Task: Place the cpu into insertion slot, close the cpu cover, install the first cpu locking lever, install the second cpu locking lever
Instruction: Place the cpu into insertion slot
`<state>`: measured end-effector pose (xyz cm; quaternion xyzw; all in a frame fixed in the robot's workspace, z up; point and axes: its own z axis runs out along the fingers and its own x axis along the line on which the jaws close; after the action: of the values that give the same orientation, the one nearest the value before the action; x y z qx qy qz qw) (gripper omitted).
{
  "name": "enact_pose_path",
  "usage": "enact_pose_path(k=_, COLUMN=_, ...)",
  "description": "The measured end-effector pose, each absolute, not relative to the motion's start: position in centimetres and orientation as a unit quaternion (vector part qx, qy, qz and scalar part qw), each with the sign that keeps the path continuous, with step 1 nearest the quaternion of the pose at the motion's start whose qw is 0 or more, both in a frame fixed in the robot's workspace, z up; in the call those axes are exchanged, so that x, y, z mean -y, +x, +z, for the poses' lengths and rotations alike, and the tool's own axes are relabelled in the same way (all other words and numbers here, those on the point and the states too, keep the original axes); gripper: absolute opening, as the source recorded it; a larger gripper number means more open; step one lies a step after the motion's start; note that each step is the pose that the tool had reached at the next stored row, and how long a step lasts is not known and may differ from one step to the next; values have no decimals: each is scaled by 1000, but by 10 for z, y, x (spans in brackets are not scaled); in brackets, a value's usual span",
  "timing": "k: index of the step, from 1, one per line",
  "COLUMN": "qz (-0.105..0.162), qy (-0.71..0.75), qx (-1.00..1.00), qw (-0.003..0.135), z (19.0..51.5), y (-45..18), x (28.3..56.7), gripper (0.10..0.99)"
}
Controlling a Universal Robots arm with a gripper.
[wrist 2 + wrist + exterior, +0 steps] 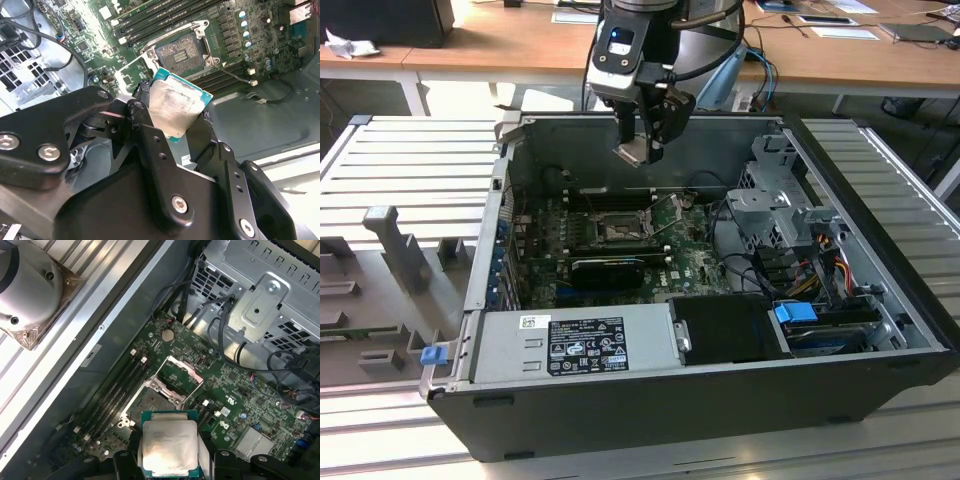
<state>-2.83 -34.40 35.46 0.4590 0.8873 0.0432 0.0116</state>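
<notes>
Arm (632,45) high, fingers (146,134) clamped.

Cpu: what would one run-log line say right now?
gripper: shut on cpu, in air | insertion slot: empty | cpu cover: open

The cpu (633,150) is above the insertion slot (620,232), apart.

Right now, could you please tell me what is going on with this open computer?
The robot arm's end effector is shut on the cpu, holding it in the air above the open computer case. Inside, the insertion slot is empty and the cpu cover stands swung open. The cpu is not yet seated.
</notes>
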Motion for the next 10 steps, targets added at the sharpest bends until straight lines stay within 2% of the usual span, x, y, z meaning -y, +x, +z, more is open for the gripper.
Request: enact_pose_path(k=10, qz=43, qy=496, qx=-867, qw=13, z=354, y=-28, x=344, gripper=533)
